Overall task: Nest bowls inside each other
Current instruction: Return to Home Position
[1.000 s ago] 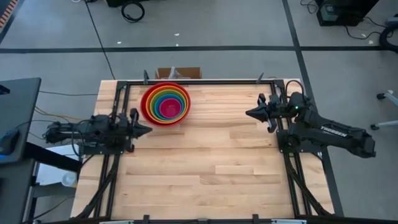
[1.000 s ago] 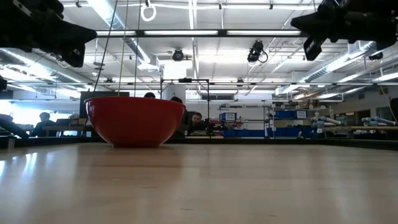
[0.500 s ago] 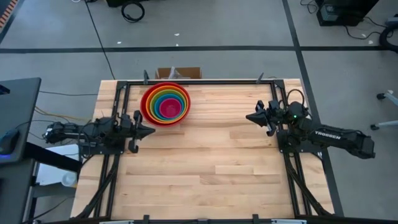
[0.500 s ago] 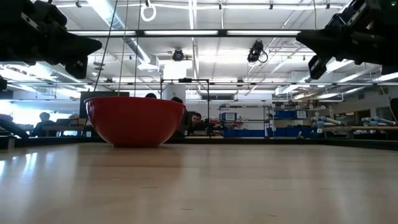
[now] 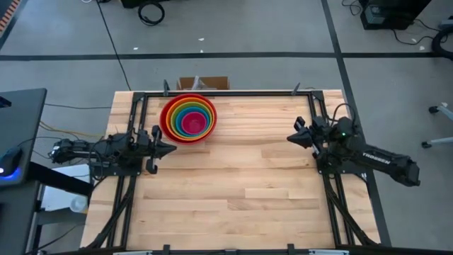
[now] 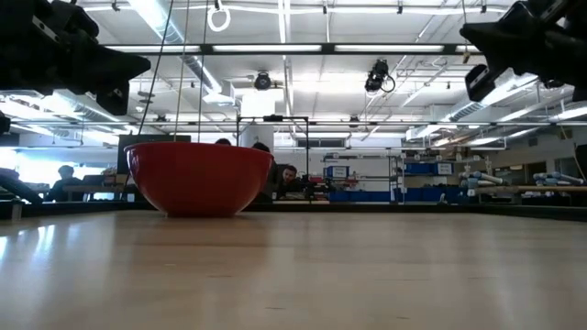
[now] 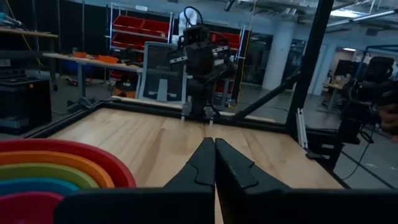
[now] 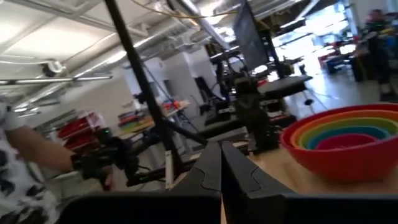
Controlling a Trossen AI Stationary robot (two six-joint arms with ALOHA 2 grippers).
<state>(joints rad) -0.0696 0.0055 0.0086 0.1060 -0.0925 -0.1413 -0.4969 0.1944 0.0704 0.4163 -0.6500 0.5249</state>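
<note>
The bowls [image 5: 188, 117] sit nested in one stack at the table's far left: red outermost, then orange, lime green and blue, with the magenta one in the middle. The red bowl's base [image 6: 199, 211] rests on the wood. The stack also shows in the left wrist view [image 7: 56, 177] and in the right wrist view [image 8: 348, 146]. My left gripper [image 5: 172, 149] hangs shut by the left edge, just near of the stack and apart from it. My right gripper [image 5: 289, 138] hangs shut by the right edge, far from the bowls.
Black frame rails [image 5: 226, 93] run along the table's far, left and right edges. A cardboard box [image 5: 203, 83] stands behind the far edge. Bare wood [image 5: 241, 184] spreads between the arms. A person's sleeve [image 8: 18, 162] and hand show beyond the table.
My right gripper has drawn back toward the table's right edge, gone a little toward the near edge and sunk. My left gripper sank slightly early in the second and has since kept still. The bowls have not moved.
</note>
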